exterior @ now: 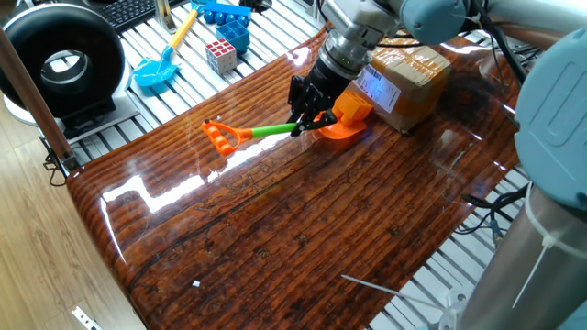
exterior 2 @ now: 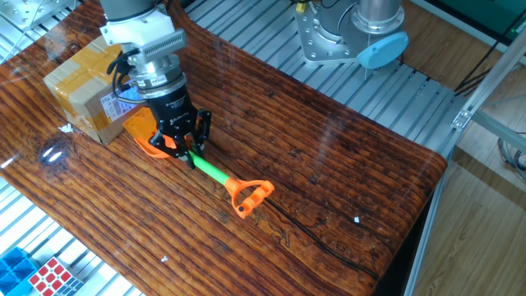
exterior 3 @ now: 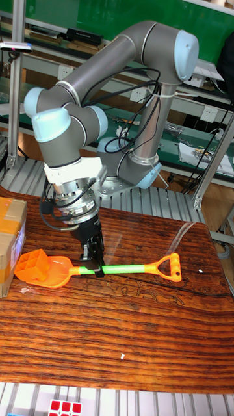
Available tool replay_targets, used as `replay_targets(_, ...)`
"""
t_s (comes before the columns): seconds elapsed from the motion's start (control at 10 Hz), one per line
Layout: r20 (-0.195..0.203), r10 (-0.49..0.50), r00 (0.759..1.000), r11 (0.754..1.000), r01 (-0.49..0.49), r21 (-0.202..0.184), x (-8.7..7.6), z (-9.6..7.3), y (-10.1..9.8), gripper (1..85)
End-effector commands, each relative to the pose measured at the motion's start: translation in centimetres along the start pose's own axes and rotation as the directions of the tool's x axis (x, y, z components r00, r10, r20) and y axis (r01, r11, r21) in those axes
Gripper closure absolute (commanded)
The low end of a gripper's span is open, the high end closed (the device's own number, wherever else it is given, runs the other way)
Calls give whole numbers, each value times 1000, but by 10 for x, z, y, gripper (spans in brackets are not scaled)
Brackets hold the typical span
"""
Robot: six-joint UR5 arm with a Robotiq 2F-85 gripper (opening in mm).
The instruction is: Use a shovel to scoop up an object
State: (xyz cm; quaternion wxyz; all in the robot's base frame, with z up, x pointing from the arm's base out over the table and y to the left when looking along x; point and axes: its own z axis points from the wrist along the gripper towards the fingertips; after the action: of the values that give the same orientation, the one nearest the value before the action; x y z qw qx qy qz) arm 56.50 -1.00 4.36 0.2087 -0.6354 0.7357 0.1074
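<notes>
The shovel has a green shaft (exterior: 271, 131) (exterior 2: 212, 171) (exterior 3: 127, 268), an orange loop end (exterior: 218, 136) (exterior 2: 250, 196) (exterior 3: 168, 266) and an orange blade (exterior: 341, 130) (exterior 2: 153, 147) (exterior 3: 52, 273). My gripper (exterior: 305, 124) (exterior 2: 186, 154) (exterior 3: 92, 267) is shut on the shaft just behind the blade. The object, a small orange brick (exterior: 351, 106) (exterior 2: 141, 127) (exterior 3: 33, 265), rests on the blade's far part, touching the cardboard box. The blade lies low on the wooden table (exterior: 275, 229).
A brown cardboard box (exterior: 404, 78) (exterior 2: 82, 78) (exterior 3: 9, 240) stands right behind the brick. Off the table's far side lie a blue shovel (exterior: 158, 64), a puzzle cube (exterior: 221, 56) (exterior 3: 65, 407) and blue bricks (exterior: 233, 35). A black round device (exterior: 60, 64) stands at the left.
</notes>
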Motion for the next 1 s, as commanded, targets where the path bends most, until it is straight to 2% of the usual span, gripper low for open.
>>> replay_targets(0.0,-28,14,999,1000,-14,4,6,2,-1,847)
replay_targets(0.1,-40,34,999,999,-33,10,5,3,1,847)
replay_targets(0.2,-17,50,999,999,-50,-12,0,1,5,847)
replay_targets(0.4,-14,31,999,999,-32,-34,15,-12,4,847)
replay_targets(0.5,-12,46,999,998,-46,-41,14,-10,4,847)
replay_targets(0.7,-46,68,997,997,-69,-34,12,-2,-1,847)
replay_targets(0.9,-79,96,992,994,-99,-39,1,3,-8,847)
